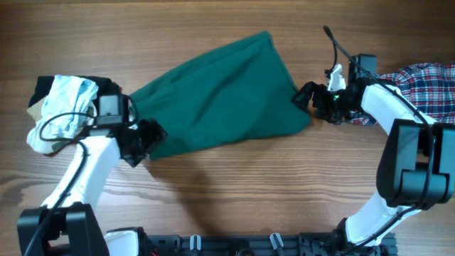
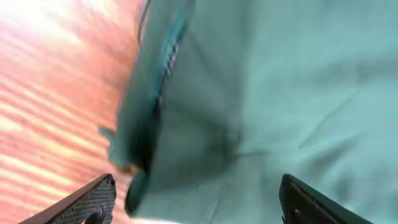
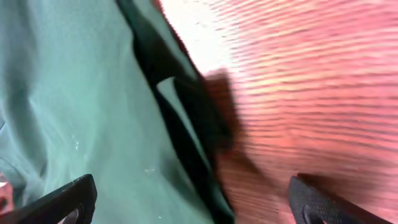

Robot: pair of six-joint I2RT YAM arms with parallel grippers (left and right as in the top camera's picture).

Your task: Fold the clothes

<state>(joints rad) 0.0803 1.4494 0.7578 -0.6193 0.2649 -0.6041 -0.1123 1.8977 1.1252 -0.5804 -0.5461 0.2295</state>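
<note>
A dark green garment (image 1: 224, 92) lies folded and spread across the middle of the wooden table. My left gripper (image 1: 146, 139) is open at the garment's lower left corner; in the left wrist view the green cloth (image 2: 261, 93) fills the space between my fingers (image 2: 199, 202). My right gripper (image 1: 307, 96) is open at the garment's right edge; in the right wrist view the cloth's dark hem (image 3: 186, 124) runs between my fingers (image 3: 193, 202), with bare wood on the right.
A white and light blue bundle of clothes (image 1: 60, 110) over a dark piece lies at the far left. A red and blue plaid garment (image 1: 426, 89) lies at the far right, behind my right arm.
</note>
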